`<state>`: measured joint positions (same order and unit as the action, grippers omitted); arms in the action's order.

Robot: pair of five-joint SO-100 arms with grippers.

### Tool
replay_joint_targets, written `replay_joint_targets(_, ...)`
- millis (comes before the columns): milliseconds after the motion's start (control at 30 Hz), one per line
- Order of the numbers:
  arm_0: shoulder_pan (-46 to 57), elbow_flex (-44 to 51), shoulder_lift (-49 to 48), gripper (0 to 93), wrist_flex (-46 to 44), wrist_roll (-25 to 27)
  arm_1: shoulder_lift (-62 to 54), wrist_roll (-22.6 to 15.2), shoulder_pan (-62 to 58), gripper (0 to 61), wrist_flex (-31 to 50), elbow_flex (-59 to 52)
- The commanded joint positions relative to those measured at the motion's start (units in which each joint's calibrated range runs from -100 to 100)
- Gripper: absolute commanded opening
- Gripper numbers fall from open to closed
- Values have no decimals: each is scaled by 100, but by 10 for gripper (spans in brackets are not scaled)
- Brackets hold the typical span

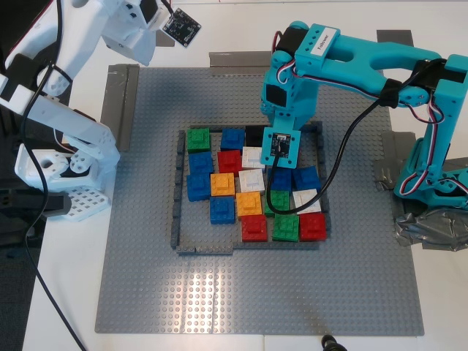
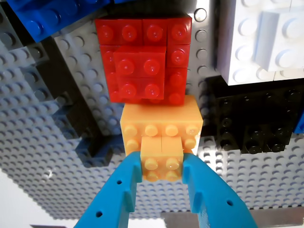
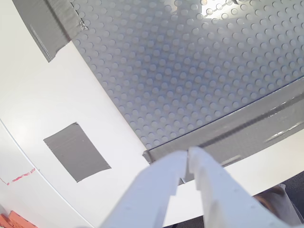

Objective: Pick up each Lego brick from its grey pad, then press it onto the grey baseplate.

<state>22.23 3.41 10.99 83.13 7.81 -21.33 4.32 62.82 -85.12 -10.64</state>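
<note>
Now | orange brick (image 2: 161, 159) between my first gripper (image 2: 161, 178) fingers, seemingly gripped

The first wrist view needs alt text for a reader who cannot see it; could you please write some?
My first claw, blue, grips a small orange brick stacked on a wider orange brick on the grey baseplate. Beyond sit a stacked red brick, a white brick and a black brick.

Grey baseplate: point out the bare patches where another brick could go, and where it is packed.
The grey baseplate is bare across its whole near strip below the dark grey frame, and down the exterior view's left margin outside that frame. Inside the frame, only the exterior view's lower-left corner is free. Around my first end effector, holding an orange brick, bricks stand crowded.
</note>
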Motion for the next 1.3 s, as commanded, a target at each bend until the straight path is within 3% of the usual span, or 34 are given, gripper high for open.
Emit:
replay_joint_targets(0, -29, 33, -112, 0, -5, -22, -322, -15, 4, 1, -89, 165)
replay_joint_targets(1267, -268, -283, -112, 0, -233, -115, -262, -10, 40, 1, -455, 463)
